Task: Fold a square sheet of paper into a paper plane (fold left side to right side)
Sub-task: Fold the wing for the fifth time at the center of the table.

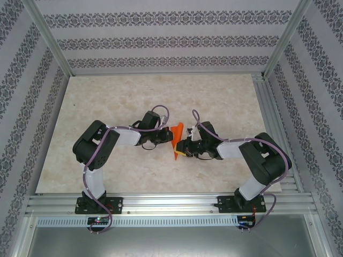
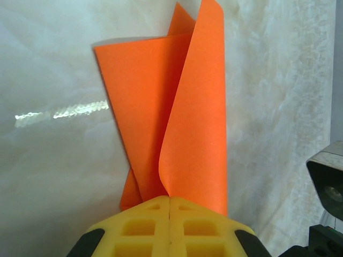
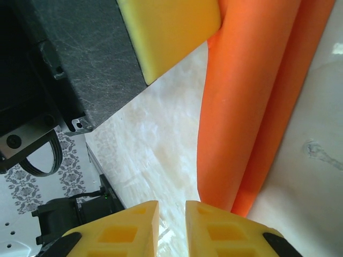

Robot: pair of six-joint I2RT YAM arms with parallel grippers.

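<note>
Nearest to us, at the bottom of the left wrist view, are the yellow left pads (image 2: 134, 233). The left jaws are pressed fully together on the lower edge of the square sheet of paper (image 2: 161, 107), which rises out of the seam between them. The bright orange sheet is not flat: one flap curves up and over from the pinched place, and another layer lies behind it, low against the pale marble tabletop (image 2: 53, 176). In the right wrist view the yellow right pads (image 3: 230, 233) are also close to the lens. The right jaws stand a little apart, bare tabletop shows in the narrow gap, and we see nothing gripped between them. There the paper runs as a rounded orange band just beside one right pad, and a pad of the left jaws sits against it at the top. From the top camera, the sheet stands between the two wrists, near the middle of the tabletop. We judge that the fold of the left side onto the right side is begun but not finished: the layers are lifted and rounded, we see no sharp crease, and the edges do not look aligned. What remains, in our opinion, is to lay the flap down, match the edges, press the crease, and then make any later folds, though a narrow pointed plane shape is already visible.
</note>
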